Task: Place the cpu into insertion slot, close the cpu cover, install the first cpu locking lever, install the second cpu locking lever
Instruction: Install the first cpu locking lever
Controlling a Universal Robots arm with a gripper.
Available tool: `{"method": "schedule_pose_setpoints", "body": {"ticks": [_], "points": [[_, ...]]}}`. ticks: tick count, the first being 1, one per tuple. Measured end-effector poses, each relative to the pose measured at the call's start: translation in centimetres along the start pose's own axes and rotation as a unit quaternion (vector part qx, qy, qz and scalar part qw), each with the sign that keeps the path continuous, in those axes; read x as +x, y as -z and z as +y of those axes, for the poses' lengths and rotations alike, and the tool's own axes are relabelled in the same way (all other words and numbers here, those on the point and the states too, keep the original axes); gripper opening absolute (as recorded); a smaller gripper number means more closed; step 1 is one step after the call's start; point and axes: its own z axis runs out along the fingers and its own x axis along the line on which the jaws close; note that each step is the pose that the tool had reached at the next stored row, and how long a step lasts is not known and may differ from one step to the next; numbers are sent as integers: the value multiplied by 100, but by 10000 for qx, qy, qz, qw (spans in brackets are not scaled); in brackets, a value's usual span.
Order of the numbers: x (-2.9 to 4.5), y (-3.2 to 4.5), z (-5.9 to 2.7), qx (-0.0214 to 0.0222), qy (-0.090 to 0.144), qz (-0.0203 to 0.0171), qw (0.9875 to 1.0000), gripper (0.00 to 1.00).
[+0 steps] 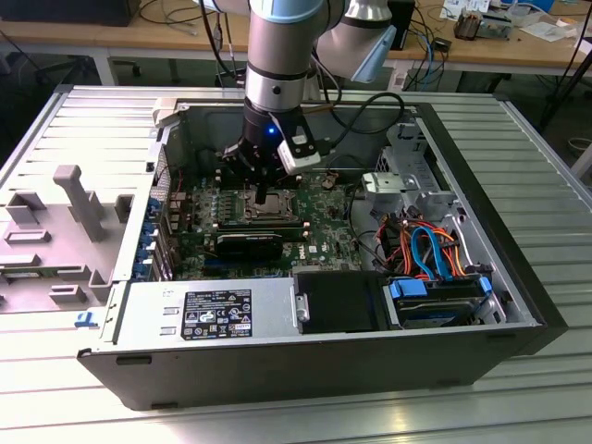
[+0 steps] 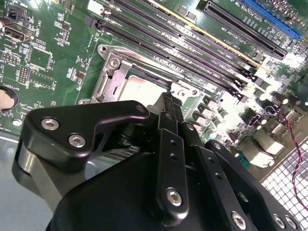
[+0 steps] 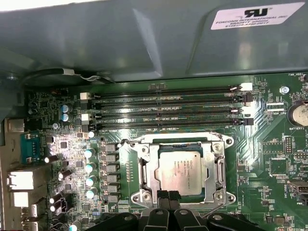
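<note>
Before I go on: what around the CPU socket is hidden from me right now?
- First wrist view: the near edge of the cpu cover is hidden behind the gripper, so any lever there can't be checked.
- Second wrist view: the gripper's body covers half the insertion slot.
- Exterior view: the arm hides part of the socket.

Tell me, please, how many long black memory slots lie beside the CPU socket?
4, side by side in the first wrist view between the insertion slot and the case wall.
</note>
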Motion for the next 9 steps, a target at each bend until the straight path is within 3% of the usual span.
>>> {"method": "schedule_pose_setpoints", "body": {"ticks": [7, 8, 9], "points": [[0, 0, 0, 11, 140, -8, 9999, 11], [1, 0, 1, -42, 149, -7, 9999, 11], [3, -5, 0, -51, 134, -346, 9993, 11]]}}
